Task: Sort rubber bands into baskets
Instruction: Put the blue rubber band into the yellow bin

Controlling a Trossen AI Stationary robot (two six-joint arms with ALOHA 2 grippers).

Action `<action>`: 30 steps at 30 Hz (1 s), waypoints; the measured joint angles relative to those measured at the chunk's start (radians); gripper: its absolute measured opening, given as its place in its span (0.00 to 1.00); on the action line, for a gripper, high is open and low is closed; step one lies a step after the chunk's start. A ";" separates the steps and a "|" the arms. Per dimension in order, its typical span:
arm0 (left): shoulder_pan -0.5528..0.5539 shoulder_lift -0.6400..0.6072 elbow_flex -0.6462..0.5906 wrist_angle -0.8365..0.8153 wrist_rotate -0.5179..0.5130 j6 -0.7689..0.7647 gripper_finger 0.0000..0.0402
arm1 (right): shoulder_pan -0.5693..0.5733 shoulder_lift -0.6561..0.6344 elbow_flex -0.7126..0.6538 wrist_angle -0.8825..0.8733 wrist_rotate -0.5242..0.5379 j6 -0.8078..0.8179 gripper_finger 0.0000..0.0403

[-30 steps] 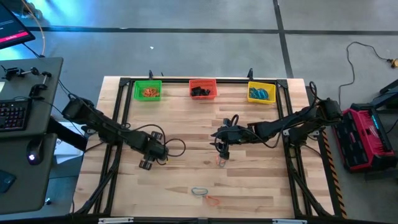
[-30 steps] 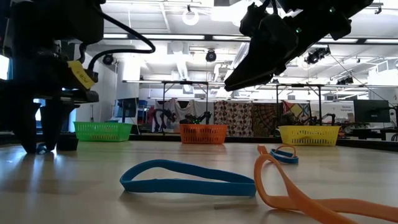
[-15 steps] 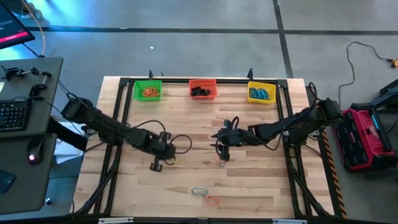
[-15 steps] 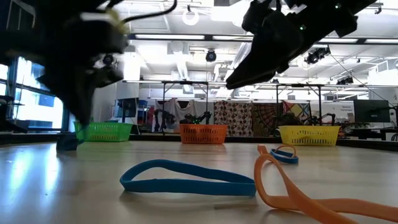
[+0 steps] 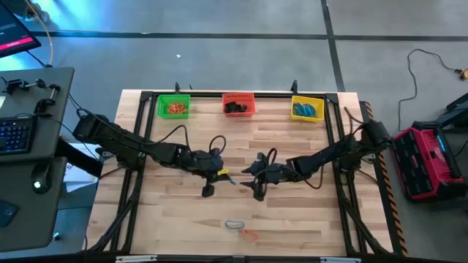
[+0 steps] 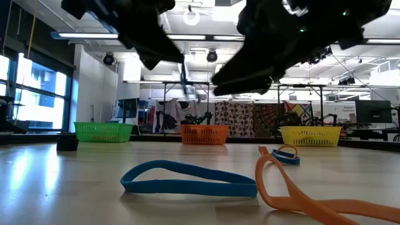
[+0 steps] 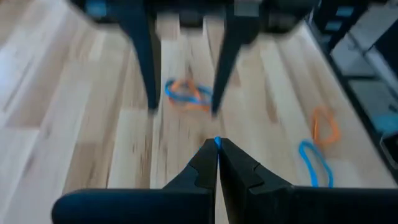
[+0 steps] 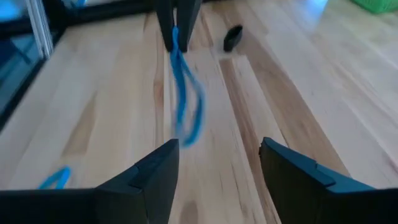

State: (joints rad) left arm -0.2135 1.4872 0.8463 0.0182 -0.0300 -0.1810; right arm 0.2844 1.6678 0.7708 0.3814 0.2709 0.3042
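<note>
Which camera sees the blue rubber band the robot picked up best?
The right wrist view: the thin blue rubber band dangles in full from the shut left hand. The left wrist view shows only a blue tip. The high and low views barely show it.

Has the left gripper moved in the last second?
Yes. In the high view the left gripper has swung rightward across the table, toward the right gripper, from below the green basket to below the red-orange basket.

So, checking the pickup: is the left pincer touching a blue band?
Touching. The right wrist view shows the left pincer shut on a blue band dangling from its tips.
</note>
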 joint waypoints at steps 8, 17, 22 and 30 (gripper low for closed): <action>0.018 0.000 0.000 0.106 -0.007 0.018 0.00 | 0.000 0.060 0.000 0.196 0.043 -0.054 0.55; 0.017 0.000 0.000 0.190 -0.030 0.051 0.00 | -0.003 0.060 0.000 0.252 0.040 -0.103 0.50; 0.017 0.000 0.000 0.194 -0.030 0.054 0.00 | -0.003 0.060 0.000 0.252 0.062 -0.103 0.25; 0.016 0.000 0.000 0.190 -0.036 0.116 0.09 | -0.003 0.060 0.000 0.248 0.062 -0.099 0.04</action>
State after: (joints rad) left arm -0.1970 1.4872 0.8467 0.2081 -0.0655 -0.0646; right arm 0.2817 1.7283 0.7708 0.6290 0.3325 0.2054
